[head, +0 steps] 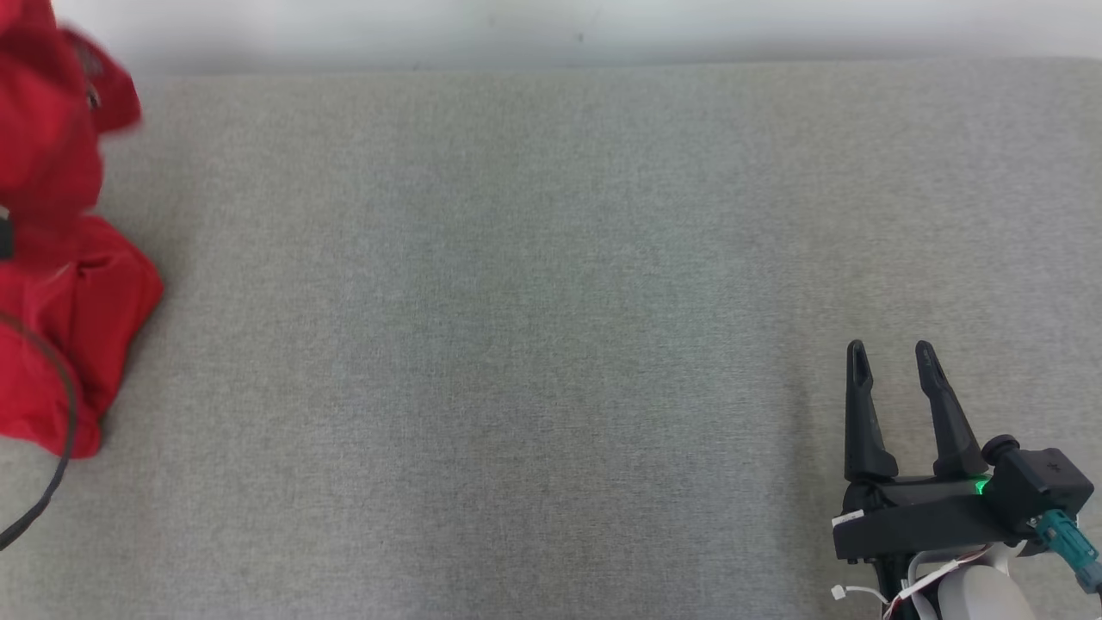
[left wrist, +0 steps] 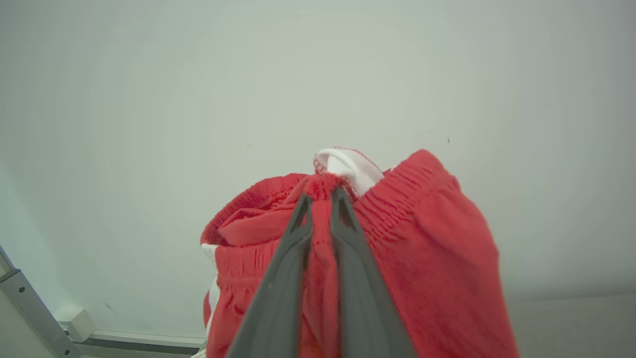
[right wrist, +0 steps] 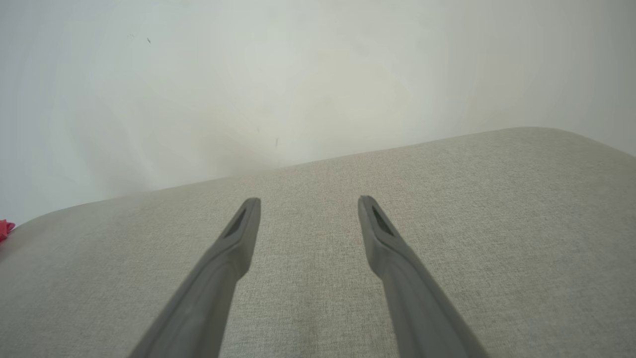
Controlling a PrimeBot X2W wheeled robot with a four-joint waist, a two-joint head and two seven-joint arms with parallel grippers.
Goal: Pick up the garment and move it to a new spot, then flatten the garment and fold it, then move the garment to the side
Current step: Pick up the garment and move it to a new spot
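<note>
Surface: light grey fabric-covered desk (head: 551, 344), open cloth across its middle and right.
Backdrop: plain white wall (head: 551, 30) runs along the far edge of the desk.
Task item: red fabric garment with a gathered elastic waistband and white trim (head: 77, 327), at the far left edge of the head view and cut off by the frame. Its upper part is blurred.
Garment contact: can't tell whether the lower part rests on the desk.
Cable: thin dark cable (head: 62, 430) curves over the lower red cloth at the left edge.
Frame: grey metal rail (left wrist: 30, 308) in the lower left corner of the left wrist view, below the wall.
In the way: only bare desk lies between the garment and the right jaws, which are well apart.
Left jaws: pressed almost together, pinching a bunched fold of the garment (left wrist: 437, 258) at the waistband. The two dark fingers (left wrist: 283, 278) run up through the red cloth.
White patch: white inner fabric (left wrist: 350, 166) pokes up just above the left fingertips.
Left arm pose: the wrist camera looks towards the wall, and the cloth hangs down around the fingers.
Right jaws: spread wide, holding nothing.
Right arm pose: lower right of the head view, the fingers (head: 861, 413) pointing away towards the wall, over the desk; a green light (head: 980, 487) shows on the body.
Right wrist view: both fingers (right wrist: 218, 268) over bare desk, a sliver of red garment (right wrist: 4, 229) at the left edge.
</note>
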